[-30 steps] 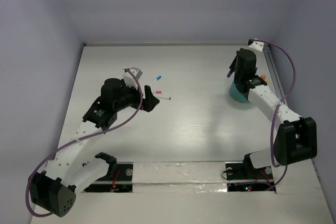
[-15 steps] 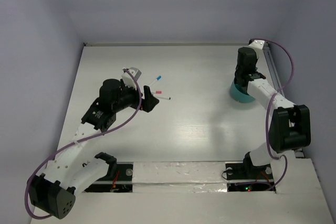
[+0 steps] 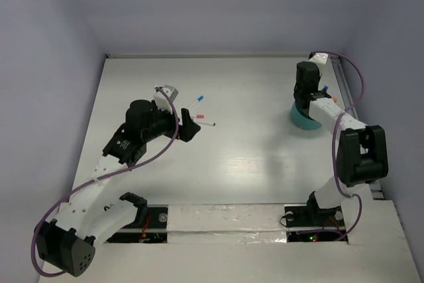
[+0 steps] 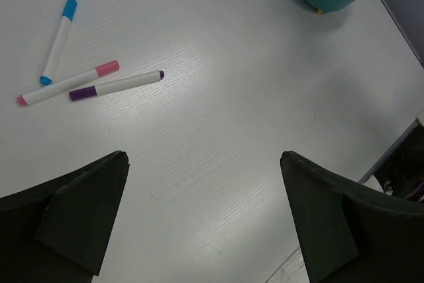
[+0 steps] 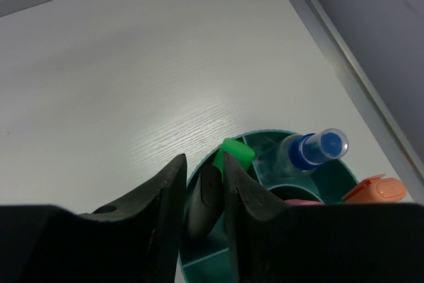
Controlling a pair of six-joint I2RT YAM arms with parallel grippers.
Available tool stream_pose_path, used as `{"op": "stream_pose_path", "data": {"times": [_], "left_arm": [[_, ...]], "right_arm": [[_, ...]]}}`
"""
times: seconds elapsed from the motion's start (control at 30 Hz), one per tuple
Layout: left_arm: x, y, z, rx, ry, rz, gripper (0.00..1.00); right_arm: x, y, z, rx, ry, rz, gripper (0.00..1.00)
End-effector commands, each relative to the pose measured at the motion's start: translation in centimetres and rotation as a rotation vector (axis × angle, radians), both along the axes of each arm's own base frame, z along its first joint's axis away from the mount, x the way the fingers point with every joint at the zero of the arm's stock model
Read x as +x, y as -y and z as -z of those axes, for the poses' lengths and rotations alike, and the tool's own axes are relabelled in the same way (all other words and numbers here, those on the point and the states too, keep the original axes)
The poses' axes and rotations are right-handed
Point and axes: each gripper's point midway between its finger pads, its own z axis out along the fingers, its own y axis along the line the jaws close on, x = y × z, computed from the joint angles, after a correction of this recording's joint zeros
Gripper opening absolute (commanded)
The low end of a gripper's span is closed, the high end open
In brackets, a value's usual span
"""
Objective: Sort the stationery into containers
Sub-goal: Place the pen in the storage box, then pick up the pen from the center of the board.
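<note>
The right gripper (image 5: 204, 164), at the bottom of its wrist view, has its jaws only narrowly apart. A green piece (image 5: 236, 152) sits right at the fingertips, and I cannot tell whether it is pinched or let go. Just beyond is the teal holder (image 5: 205, 266), with a blue-capped item (image 5: 318, 147) and an orange piece (image 5: 374, 190) at lower right.

If the green piece catches a divider, it may tip out over the rim. A finger snagging the wall could drag the holder.

The left gripper (image 4: 205, 220) hangs wide open and empty above the table (image 4: 218, 130). Upper left in its view lie a blue-capped marker (image 4: 57, 41), a pink-capped marker (image 4: 69, 84) and a purple-capped marker (image 4: 116, 85).
</note>
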Motion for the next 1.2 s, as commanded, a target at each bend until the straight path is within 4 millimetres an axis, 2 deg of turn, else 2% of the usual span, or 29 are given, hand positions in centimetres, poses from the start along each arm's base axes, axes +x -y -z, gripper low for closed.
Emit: {"op": "stream_pose_path", "data": {"times": [0.0, 0.1, 0.17, 0.23, 0.27, 0.3, 0.4, 0.43, 0.5, 0.53, 0.57, 0.6, 0.67, 0.73, 0.77, 0.8, 0.83, 0.87, 0.9, 1.0, 1.03, 1.1, 1.17], "left_arm": [[0.3, -0.1, -0.3, 0.0, 0.02, -0.01, 0.99], [0.3, -0.2, -0.3, 0.004, 0.02, -0.019, 0.99], [0.4, -0.2, -0.2, 0.006, 0.019, -0.022, 0.99], [0.5, -0.3, -0.1, 0.009, 0.017, -0.027, 0.99], [0.6, -0.3, -0.1, 0.011, 0.017, -0.03, 0.99], [0.6, -0.4, -0.1, 0.014, 0.016, -0.036, 0.99], [0.8, -0.6, 0.0, 0.02, 0.016, -0.052, 0.99], [0.9, -0.7, 0.0, 0.022, 0.015, -0.059, 0.99], [1.2, -1.1, 0.1, 0.032, 0.015, -0.087, 0.99], [1.3, -1.2, 0.1, 0.033, 0.014, -0.099, 0.99], [1.4, -1.4, 0.1, 0.035, 0.014, -0.108, 0.99], [1.6, -1.6, 0.2, 0.041, 0.015, -0.127, 0.99], [1.7, -1.9, 0.2, 0.044, 0.014, -0.144, 0.99], [2.2, -2.5, 0.2, 0.046, 0.015, -0.177, 0.99], [2.2, -2.6, 0.3, 0.046, 0.013, -0.181, 0.99], [2.5, -2.9, 0.3, 0.048, 0.009, -0.196, 0.99], [2.5, -2.9, 0.3, 0.047, 0.011, -0.193, 0.99], [2.7, -3.2, 0.4, 0.048, 0.006, -0.204, 0.99], [2.9, -3.4, 0.6, 0.048, -0.001, -0.211, 0.96], [3.3, -3.8, 0.8, 0.044, -0.011, -0.222, 0.82], [3.5, -4.2, 0.8, 0.042, -0.01, -0.234, 0.8], [3.7, -4.6, 0.6, 0.037, -0.009, -0.251, 0.79], [3.9, -5.0, 0.7, 0.034, -0.011, -0.265, 0.8]], "right_arm": [[0.1, -0.1, -2.8, 0.048, 0.081, 0.011, 0.35], [-0.2, -0.4, -4.0, 0.063, 0.107, -0.006, 0.44], [-0.4, -0.4, -4.5, 0.069, 0.111, -0.005, 0.45], [-0.4, -0.6, -5.6, 0.073, 0.131, -0.015, 0.53], [-0.8, -0.6, -5.3, 0.074, 0.107, -0.023, 0.54], [-1.0, -0.8, -6.1, 0.081, 0.124, -0.037, 0.54], [-1.1, -3.1, -7.2, 0.124, 0.142, -0.155, 0.54], [-0.9, -5.4, -7.2, 0.163, 0.131, -0.268, 0.52], [-1.1, -9.6, -6.7, 0.214, 0.094, -0.442, 0.26], [-1.2, -13.0, -6.0, 0.269, 0.06, -0.595, 0.15], [-1.6, -15.1, -5.5, 0.293, 0.037, -0.675, 0.06], [-2.3, -18.2, -5.1, 0.306, 0.017, -0.766, 0.0], [-3.3, -22.5, -3.6, 0.297, -0.033, -0.941, 0.0], [-5.2, -27.3, -2.8, 0.288, -0.062, -1.146, 0.0], [-5.4, -28.7, -1.8, 0.295, -0.091, -1.202, 0.04], [-5.8, -29.8, -1.3, 0.3, -0.105, -1.243, 0.14], [-6.5, -31.1, -1.0, 0.309, -0.118, -1.3, 0.2], [-6.4, -31.4, -0.5, 0.314, -0.132, -1.316, 0.28], [-6.5, -32.4, 0.5, 0.326, -0.171, -1.336, 0.48], [-6.9, -34.5, 2.2, 0.289, -0.24, -1.418, 0.69], [-7.3, -35.5, 2.8, 0.261, -0.257, -1.452, 0.7], [-7.7, -36.3, 4.0, 0.235, -0.31, -1.465, 0.71], [-7.5, -37.7, 5.0, 0.179, -0.337, -1.482, 0.71]]}}
